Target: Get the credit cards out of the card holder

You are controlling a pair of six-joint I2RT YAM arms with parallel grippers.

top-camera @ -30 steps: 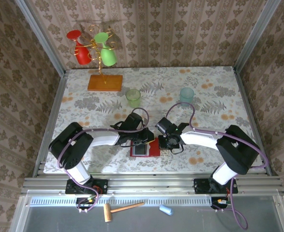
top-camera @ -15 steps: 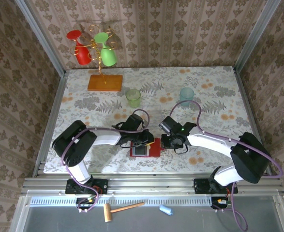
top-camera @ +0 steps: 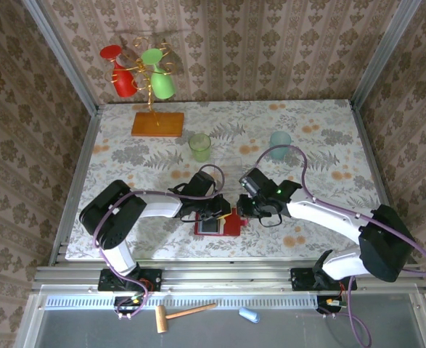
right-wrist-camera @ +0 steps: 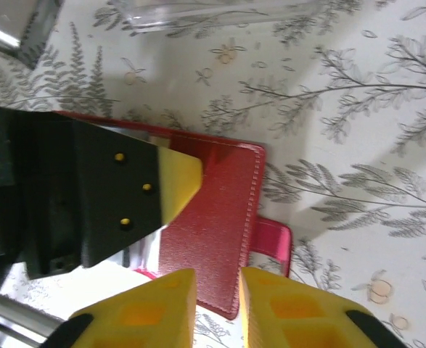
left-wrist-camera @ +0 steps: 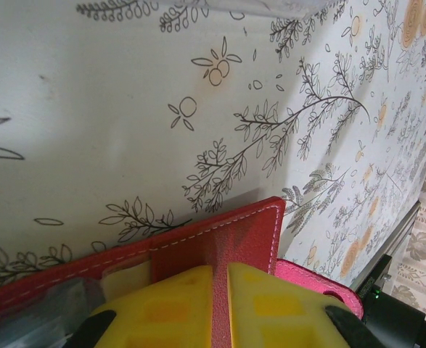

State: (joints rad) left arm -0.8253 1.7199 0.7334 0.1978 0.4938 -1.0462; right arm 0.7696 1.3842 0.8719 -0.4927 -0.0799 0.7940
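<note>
The red card holder [top-camera: 230, 224] lies open near the table's front edge, between the two grippers. A pale grey rectangle [top-camera: 213, 225] shows inside it; I cannot tell whether it is a card or a pocket. My left gripper [top-camera: 223, 211] presses on the holder's flat red cover [left-wrist-camera: 231, 232], which shows between its yellow fingers [left-wrist-camera: 173, 308]. The pink snap tab [left-wrist-camera: 316, 280] sticks out to the right. My right gripper [right-wrist-camera: 218, 301] hovers over the holder's cover [right-wrist-camera: 216, 217], jaws slightly apart with nothing held. The snap tab [right-wrist-camera: 272, 243] lies beside its fingertips.
A green cup [top-camera: 199, 146] and a teal cup [top-camera: 280, 141] stand mid-table behind the arms. The orange wooden base [top-camera: 157, 124] with hanging red and green glasses is at the back left. A wooden mallet [top-camera: 180, 314] lies below the front rail.
My right gripper has risen away from the card holder, and its arm's elbow has swung out to the right. The left gripper stays pressed on the cover.
</note>
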